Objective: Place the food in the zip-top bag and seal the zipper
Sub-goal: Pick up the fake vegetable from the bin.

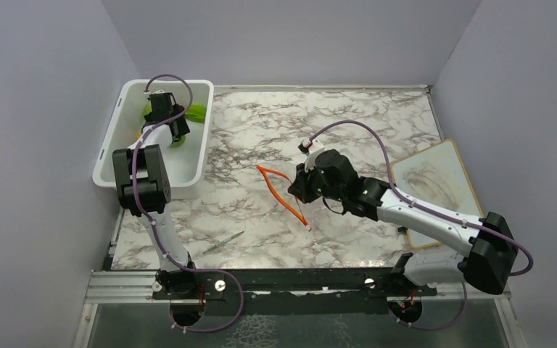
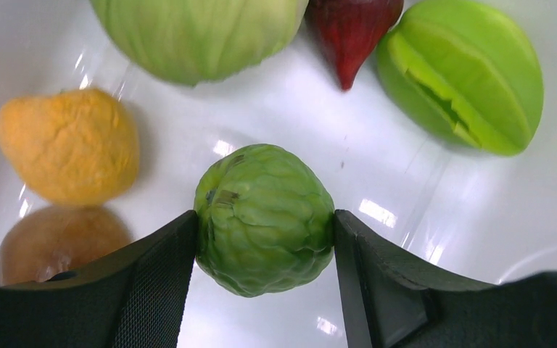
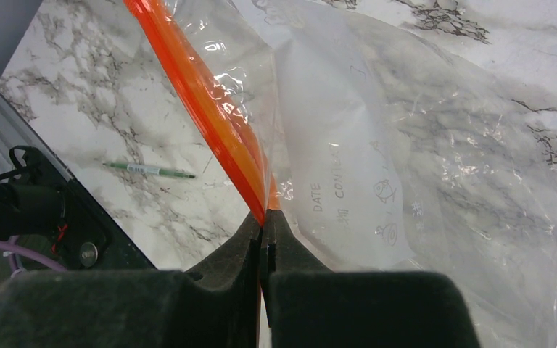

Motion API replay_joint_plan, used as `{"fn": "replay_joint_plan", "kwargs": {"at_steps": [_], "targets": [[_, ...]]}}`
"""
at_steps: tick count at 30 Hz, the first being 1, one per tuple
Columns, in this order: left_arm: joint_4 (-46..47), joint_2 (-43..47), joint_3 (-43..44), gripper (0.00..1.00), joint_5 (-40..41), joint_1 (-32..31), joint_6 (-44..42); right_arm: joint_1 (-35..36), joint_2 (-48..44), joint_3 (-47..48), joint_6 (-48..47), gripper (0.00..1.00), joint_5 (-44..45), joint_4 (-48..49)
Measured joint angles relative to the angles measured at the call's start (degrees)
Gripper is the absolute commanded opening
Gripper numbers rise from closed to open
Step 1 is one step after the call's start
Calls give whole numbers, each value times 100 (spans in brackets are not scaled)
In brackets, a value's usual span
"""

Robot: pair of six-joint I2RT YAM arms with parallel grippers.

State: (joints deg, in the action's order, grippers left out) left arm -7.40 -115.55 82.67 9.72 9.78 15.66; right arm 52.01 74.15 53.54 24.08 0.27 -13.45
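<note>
Left claw (image 2: 265, 217): I see it down inside the white tub (image 1: 188, 170), jaws partly spread, one pad against each side of the bumpy green fruit (image 2: 265, 188). I cannot tell whether the fruit is lifted off the tub floor.
Right claw (image 3: 265, 226): I see the jaws pressed together, pinching the zipper (image 3: 210, 109) partway along one side of the bag's mouth.
Zip-top bag (image 3: 442, 145): held up by its mouth over the middle of the tabletop (image 1: 348, 116), a little toward the right edge. It is clear and crinkled, and its white label patch (image 3: 333, 145) faces the right wrist camera.
Zipper, from above: an orange-red line slanting toward the near edge. Its two sides look parted.
Food in the tub: the cabbage (image 2: 196, 36), a dark red piece (image 2: 352, 29), a ridged green fruit (image 2: 464, 72), an orange piece (image 2: 69, 145) and a brown piece (image 2: 54, 243), all apart from the claw.
White tub, place: far left corner of the tabletop.
Pen (image 1: 225, 241): lying flat near the near edge, left of centre.
Board (image 1: 435, 181): flat along the right edge.
</note>
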Motion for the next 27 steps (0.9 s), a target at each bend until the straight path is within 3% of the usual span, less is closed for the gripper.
{"fn": "replay_joint_plan", "kwargs": {"at_steps": [15, 27], "targets": [[-560, 1864, -839, 38, -129, -20, 354, 0, -153, -46, 227, 1, -59, 31], [-861, 4041, -1923, 37, -376, -706, 302, 0, -22, -22, 608, 1, -79, 48]]}}
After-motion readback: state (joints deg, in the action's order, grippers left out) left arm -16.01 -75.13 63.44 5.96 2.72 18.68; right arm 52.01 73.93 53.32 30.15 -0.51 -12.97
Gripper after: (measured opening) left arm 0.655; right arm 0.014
